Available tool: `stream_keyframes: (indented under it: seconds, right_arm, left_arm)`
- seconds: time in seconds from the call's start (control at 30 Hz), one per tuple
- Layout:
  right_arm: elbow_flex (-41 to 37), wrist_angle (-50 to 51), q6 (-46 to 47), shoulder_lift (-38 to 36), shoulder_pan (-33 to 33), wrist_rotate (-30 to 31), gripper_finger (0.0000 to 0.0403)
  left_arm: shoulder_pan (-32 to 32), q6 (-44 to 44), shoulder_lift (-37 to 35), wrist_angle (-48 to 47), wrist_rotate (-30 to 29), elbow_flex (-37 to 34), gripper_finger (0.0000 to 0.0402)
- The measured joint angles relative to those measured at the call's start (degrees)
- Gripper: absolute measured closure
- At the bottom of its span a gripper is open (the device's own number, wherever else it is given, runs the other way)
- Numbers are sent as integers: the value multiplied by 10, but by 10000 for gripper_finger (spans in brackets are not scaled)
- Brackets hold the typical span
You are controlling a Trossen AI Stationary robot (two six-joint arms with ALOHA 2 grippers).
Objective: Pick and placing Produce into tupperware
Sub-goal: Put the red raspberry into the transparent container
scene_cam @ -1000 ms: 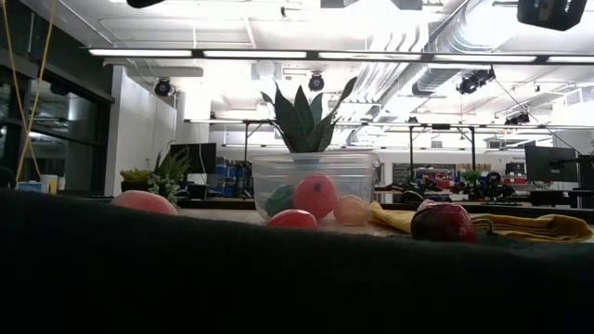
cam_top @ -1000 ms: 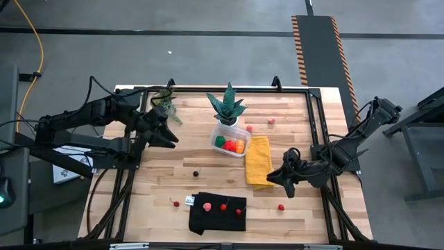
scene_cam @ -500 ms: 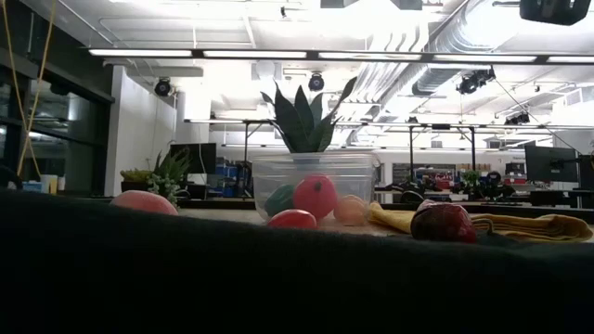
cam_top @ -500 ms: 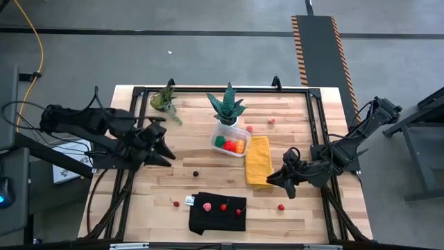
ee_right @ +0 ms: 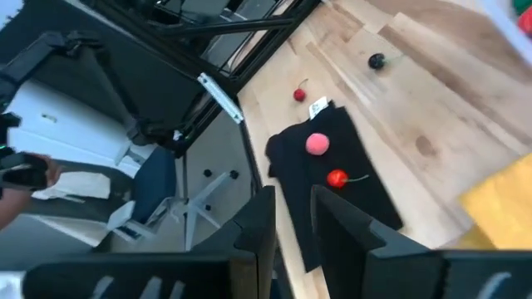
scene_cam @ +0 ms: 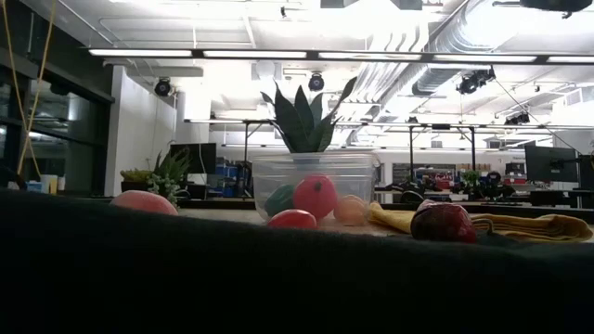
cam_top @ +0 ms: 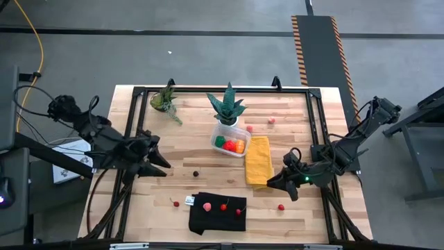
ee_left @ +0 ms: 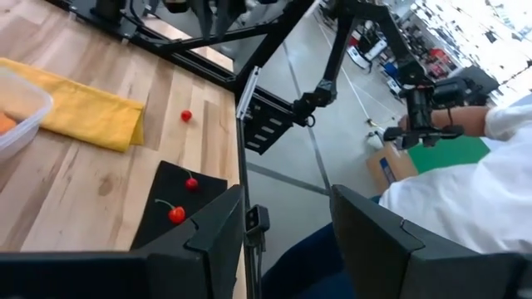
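Observation:
The clear tupperware (cam_top: 231, 139) stands mid-table on its base, with green, red and orange produce inside; the low view shows it too (scene_cam: 314, 188). Loose produce lies on the table: a dark piece (cam_top: 196, 173), a red one (cam_top: 281, 207), a cherry (cam_top: 176, 204), and two small pieces (cam_top: 250, 128) past the box. A pink piece (ee_right: 316, 144) and red cherries (ee_right: 337, 178) rest on a black cloth (cam_top: 217, 212). My left gripper (cam_top: 158, 161) hovers open over the table's left part, nothing between its fingers (ee_left: 287, 208). My right gripper (cam_top: 272, 182) hovers beside the yellow cloth's near end, its fingers (ee_right: 293, 208) a narrow gap apart, holding nothing.
A yellow cloth (cam_top: 259, 160) lies right of the tupperware. A spiky potted plant (cam_top: 227, 104) stands just behind the box, and a smaller plant (cam_top: 165, 99) at the far left. A black frame (cam_top: 316, 125) rims the table. A person in a white sleeve (ee_left: 465, 174) is beyond the near edge.
My left gripper has swung away from beside the tupperware toward the table's near edge along the left side, staying open and carrying nothing. My right gripper has kept its place.

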State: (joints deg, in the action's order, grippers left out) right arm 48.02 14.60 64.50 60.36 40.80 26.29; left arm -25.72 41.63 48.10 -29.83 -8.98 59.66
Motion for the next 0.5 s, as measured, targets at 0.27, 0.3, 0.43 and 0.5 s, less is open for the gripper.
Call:
stream_keyframes:
  seconds: [0.27, 0.3, 0.43, 0.5]
  right_arm:
    - [0, 6, 43, 0, 52, 49, 334]
    - [0, 13, 51, 0, 59, 58, 334]
    - [0, 53, 105, 0, 82, 81, 334]
    - [0, 73, 136, 0, 89, 82, 334]
  left_arm:
    - [-75, 36, 1, -3, -96, 0, 234]
    - [-84, 41, 1, -3, -108, -3, 234]
    - [-113, 68, 1, -4, -146, -14, 234]
    - [-123, 81, 2, -5, -162, -23, 234]
